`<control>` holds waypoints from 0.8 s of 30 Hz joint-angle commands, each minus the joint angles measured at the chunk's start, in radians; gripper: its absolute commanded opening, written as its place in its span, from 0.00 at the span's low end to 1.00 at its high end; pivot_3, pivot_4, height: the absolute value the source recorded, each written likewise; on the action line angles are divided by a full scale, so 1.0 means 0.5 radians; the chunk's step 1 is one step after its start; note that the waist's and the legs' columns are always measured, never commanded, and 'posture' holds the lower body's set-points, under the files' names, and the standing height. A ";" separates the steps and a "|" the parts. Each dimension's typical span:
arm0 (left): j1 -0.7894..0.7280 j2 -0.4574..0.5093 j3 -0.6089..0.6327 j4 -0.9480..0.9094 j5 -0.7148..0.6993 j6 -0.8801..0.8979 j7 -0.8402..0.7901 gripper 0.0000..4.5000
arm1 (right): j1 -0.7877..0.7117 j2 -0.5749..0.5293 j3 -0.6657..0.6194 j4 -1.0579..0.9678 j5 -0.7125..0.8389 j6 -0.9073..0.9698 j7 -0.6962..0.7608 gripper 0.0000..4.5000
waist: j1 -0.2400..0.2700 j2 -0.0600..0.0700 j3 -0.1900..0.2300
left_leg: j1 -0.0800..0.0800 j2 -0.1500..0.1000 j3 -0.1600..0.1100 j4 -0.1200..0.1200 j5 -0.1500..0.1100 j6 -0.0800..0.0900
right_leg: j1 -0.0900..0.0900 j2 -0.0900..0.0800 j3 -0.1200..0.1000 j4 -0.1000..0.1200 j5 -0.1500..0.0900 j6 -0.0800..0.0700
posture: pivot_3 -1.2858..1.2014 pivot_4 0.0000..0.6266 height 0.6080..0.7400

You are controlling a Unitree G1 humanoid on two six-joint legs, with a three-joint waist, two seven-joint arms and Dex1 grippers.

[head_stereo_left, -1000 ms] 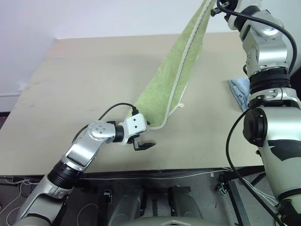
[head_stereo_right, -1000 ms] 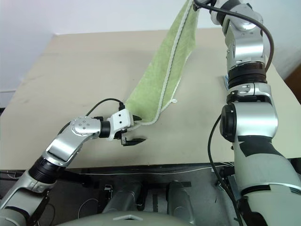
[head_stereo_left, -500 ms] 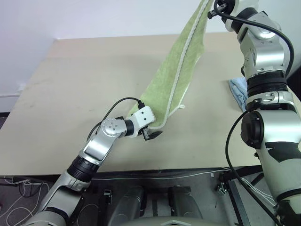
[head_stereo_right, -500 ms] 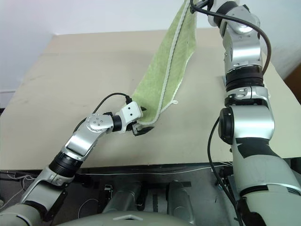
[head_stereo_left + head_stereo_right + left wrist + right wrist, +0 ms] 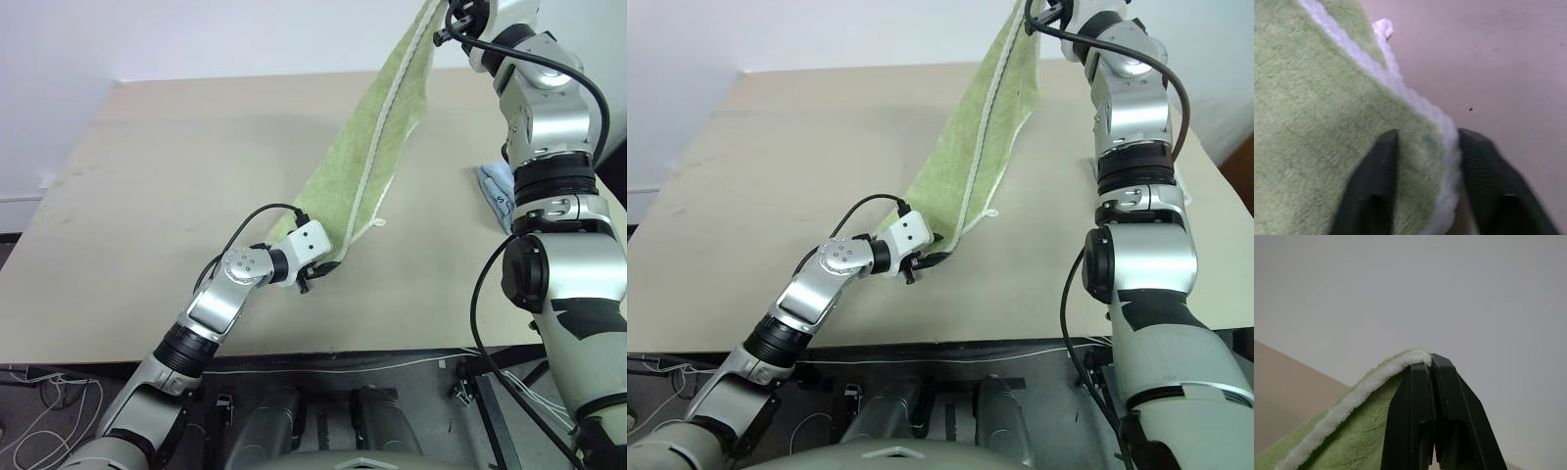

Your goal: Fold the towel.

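The light yellow-green terry towel with white scalloped edging (image 5: 367,162) hangs stretched in a slant above the beige worktop (image 5: 147,186), its top corner pinched between the pressed-together black fingers of the right hand (image 5: 1431,363) held high. Its lowest corner sits just over the worktop's near part, where the left hand (image 5: 1425,161) has its two fingers (image 5: 1376,181) on either side of the white-edged hem, closing on it. A light blue cloth (image 5: 500,191) lies at the worktop's right edge, well apart from the towel

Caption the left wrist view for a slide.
Left hand closing its fingers around the white-edged lower corner of the green towel above the table.
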 commanded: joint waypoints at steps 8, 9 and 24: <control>0.008 -0.046 0.186 -0.031 -0.092 0.058 0.087 0.01 | -0.007 -0.006 -0.031 -0.105 0.024 -0.023 -0.026 0.00 | 0.000 0.000 0.000 | 0.000 0.000 0.000 0.001 0.000 0.000 | -0.001 0.000 0.000 0.002 0.000 0.000 | 0.52 0.24 1.00; 0.007 -0.044 0.191 -0.028 -0.095 0.059 0.087 0.01 | -0.009 -0.006 -0.030 -0.099 0.022 -0.026 -0.028 0.00 | 0.000 0.000 0.000 | 0.000 0.000 0.000 0.001 0.000 0.000 | -0.001 0.000 0.000 0.002 0.000 0.000 | 0.52 0.24 1.00; -0.354 0.182 1.240 -0.077 -1.049 0.474 -0.003 0.01 | -0.045 -0.042 -0.080 0.061 0.038 -0.043 -0.058 0.00 | -0.003 -0.001 0.001 | 0.000 0.000 0.000 0.003 0.001 -0.002 | -0.003 0.001 0.000 0.007 0.000 0.000 | 0.52 0.24 1.00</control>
